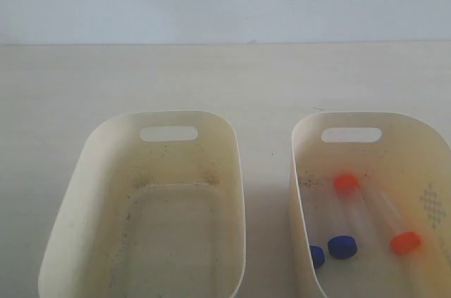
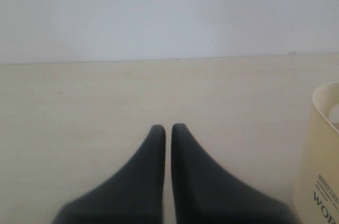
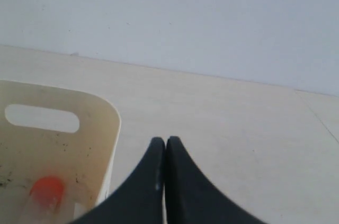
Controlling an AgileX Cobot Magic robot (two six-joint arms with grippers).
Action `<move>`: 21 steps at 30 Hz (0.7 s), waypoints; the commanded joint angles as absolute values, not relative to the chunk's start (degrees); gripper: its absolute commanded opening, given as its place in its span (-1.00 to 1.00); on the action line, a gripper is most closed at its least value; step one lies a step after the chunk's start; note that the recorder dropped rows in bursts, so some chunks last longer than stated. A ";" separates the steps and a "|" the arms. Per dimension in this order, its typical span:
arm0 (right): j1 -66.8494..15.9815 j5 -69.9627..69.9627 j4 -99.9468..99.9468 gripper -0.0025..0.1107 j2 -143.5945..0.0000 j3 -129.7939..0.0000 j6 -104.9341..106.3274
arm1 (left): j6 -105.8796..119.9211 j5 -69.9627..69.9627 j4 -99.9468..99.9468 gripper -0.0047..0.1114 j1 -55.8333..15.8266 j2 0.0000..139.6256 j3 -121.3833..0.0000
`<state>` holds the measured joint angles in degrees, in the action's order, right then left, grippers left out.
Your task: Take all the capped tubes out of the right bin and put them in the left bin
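Observation:
The right bin (image 1: 299,144), a cream tub with a dot pattern on its side wall, holds capped tubes. Two have orange-red caps (image 1: 346,183) (image 1: 405,242) and two have blue caps (image 1: 342,246) (image 1: 316,256). The left bin (image 1: 90,153) is a like tub with dark specks and no tubes in view. Neither gripper shows in the exterior view. My right gripper (image 3: 166,140) is shut and empty over bare table beside the right bin (image 3: 113,121), where one orange-red cap (image 3: 47,189) shows. My left gripper (image 2: 168,127) is shut and empty above the table.
The bins stand side by side on a pale table (image 1: 225,79) that ends at a light wall behind. In the left wrist view a cream tub's outer wall (image 2: 320,155) with dark lettering stands at the frame's edge.

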<state>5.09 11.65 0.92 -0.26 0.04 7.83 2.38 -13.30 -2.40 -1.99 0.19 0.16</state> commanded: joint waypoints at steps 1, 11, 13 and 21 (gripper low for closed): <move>5.46 7.33 0.76 -0.96 0.00 0.00 8.22 | 1.99 -13.06 -2.30 -0.84 -1.94 0.00 0.00; 5.46 -9.42 0.76 -0.96 0.00 0.00 7.59 | 1.99 -13.06 -2.30 -0.84 -1.94 0.00 0.00; 5.46 -12.74 0.87 -0.96 0.00 0.00 7.07 | 1.99 -13.06 -2.30 -0.84 -1.94 0.00 0.00; 5.46 -45.96 3.17 -0.96 0.00 -3.09 -1.64 | 1.99 -13.06 -2.30 -0.84 -1.94 0.00 0.00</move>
